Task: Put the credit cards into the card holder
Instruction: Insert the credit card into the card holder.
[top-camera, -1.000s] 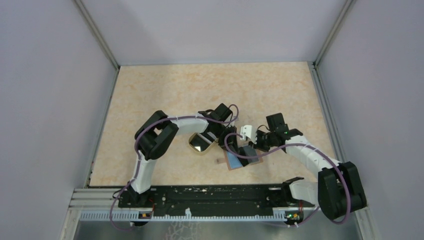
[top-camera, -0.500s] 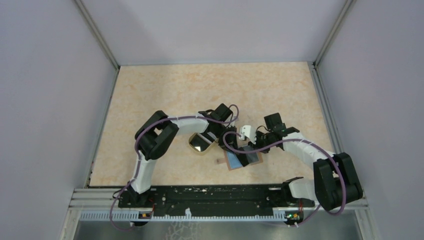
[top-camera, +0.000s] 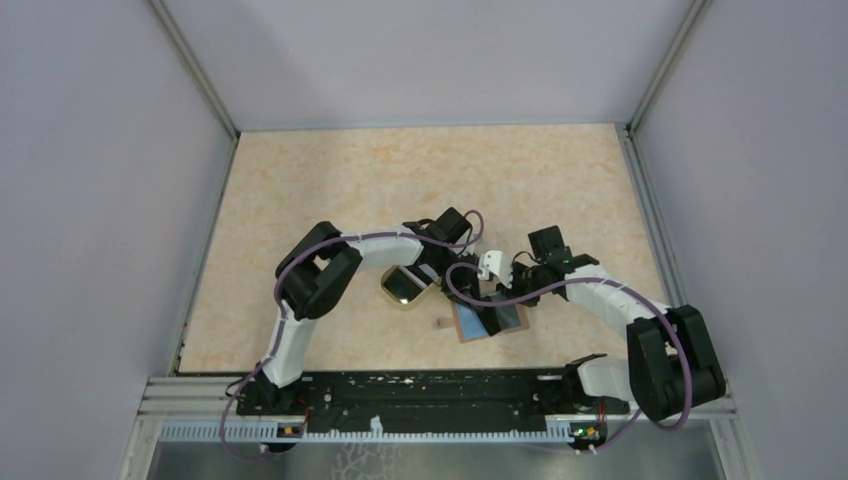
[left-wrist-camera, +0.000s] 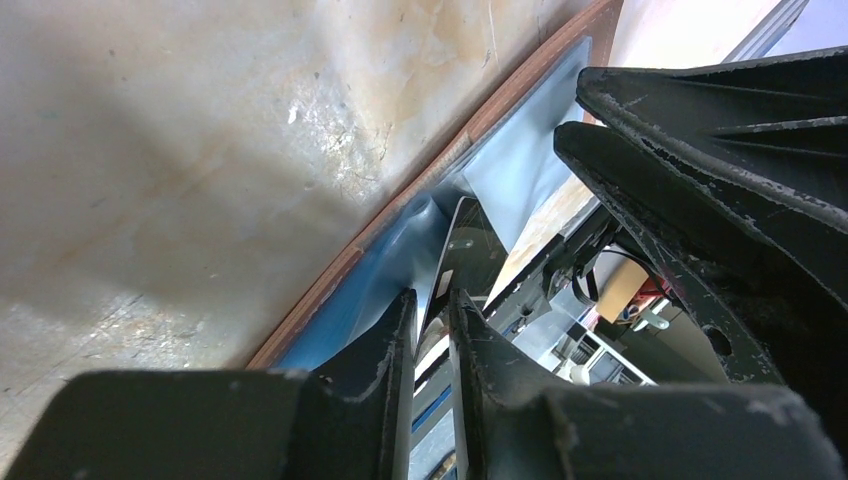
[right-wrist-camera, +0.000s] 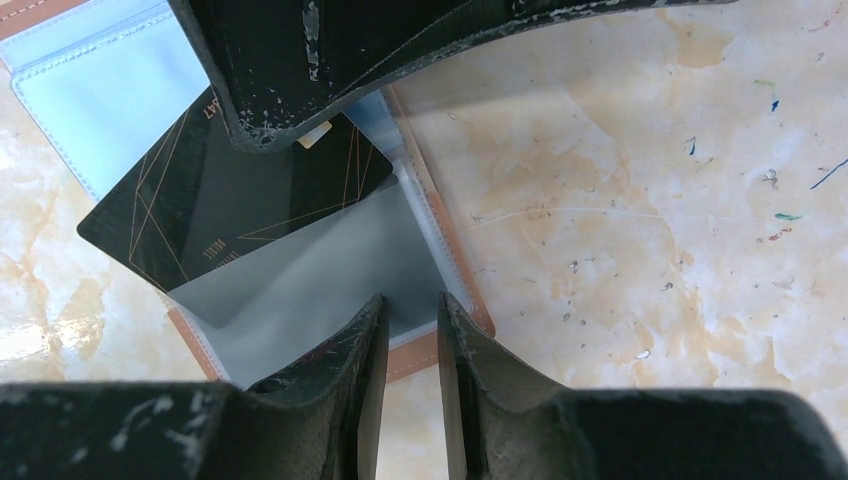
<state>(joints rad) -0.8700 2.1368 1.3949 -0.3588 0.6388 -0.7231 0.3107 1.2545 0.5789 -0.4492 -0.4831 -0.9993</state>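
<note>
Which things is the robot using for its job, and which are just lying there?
For the job:
black rectangular credit card with gold lines
open reddish-brown leather-like card holder with light blue inside

Just lying about:
oval tan-rimmed dish

Right arm: the elbow (top-camera: 662, 365) now sits farther in from the right wall and farther from the near rail than a second ago; the forearm lies flatter across the table.
Right gripper (right-wrist-camera: 412, 305): pulled slightly back toward the far side over that same second.
Card holder (top-camera: 470, 325): more of its light blue inside shows on the right side, where the gripper covered it a second ago.
Left arm: in the last half second the elbow (top-camera: 322, 278) has shifted a little to the right.
Left gripper (left-wrist-camera: 432, 300): carried slightly right with its wrist, closer to the right gripper.
Purple cable (top-camera: 474, 228): its loop reaches a little farther right.
</note>
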